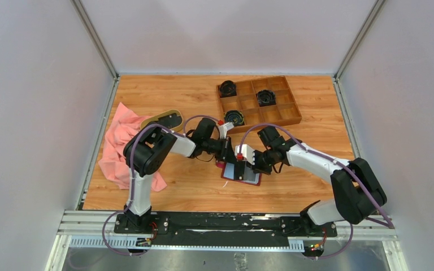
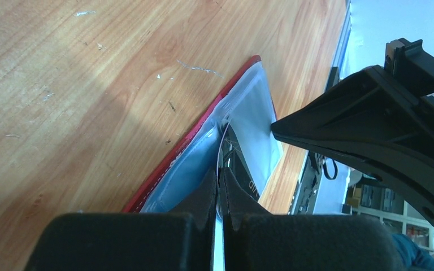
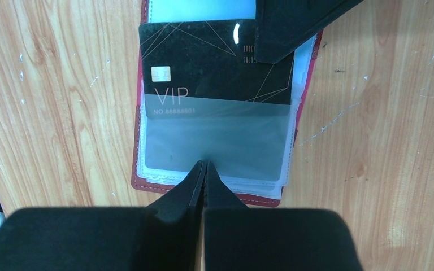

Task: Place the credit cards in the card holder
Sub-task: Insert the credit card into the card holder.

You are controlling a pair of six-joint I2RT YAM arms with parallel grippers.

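Item: card holder (image 3: 147, 183), dark red, lying open and flat on the wooden table (image 3: 51, 84), at the centre of the overhead view between the two arms. Contents: one black credit card (image 3: 203, 62) marked VIP. Its lower part sits inside the greyish clear pocket (image 3: 220, 141); its upper part, with the chip, stands proud of the pocket mouth toward the top of the right wrist frame. Left gripper (image 2: 220, 172): jaws closed tight, tips down at the card's upper right corner; whether they pinch its edge or merely press on it cannot be told. Right gripper (image 3: 204, 166): jaws closed with nothing between them, tips bearing on the pocket at lower centre of the frame, near the holder's bottom edge. Condition: insertion judged partway, card not yet seated. Hazards: (1) a push from one corner may skew the card and jam it against the pocket's side seam; (2) the holder, pinned at a single point, may pivot or slide on the smooth wood; (3) the right tips flatten the pocket in the card's path and may stop its leading edge, bowing the card or popping it out; (4) the stacked sleeves beneath could take the card into the wrong layer. Other cards: none discernible in these views.
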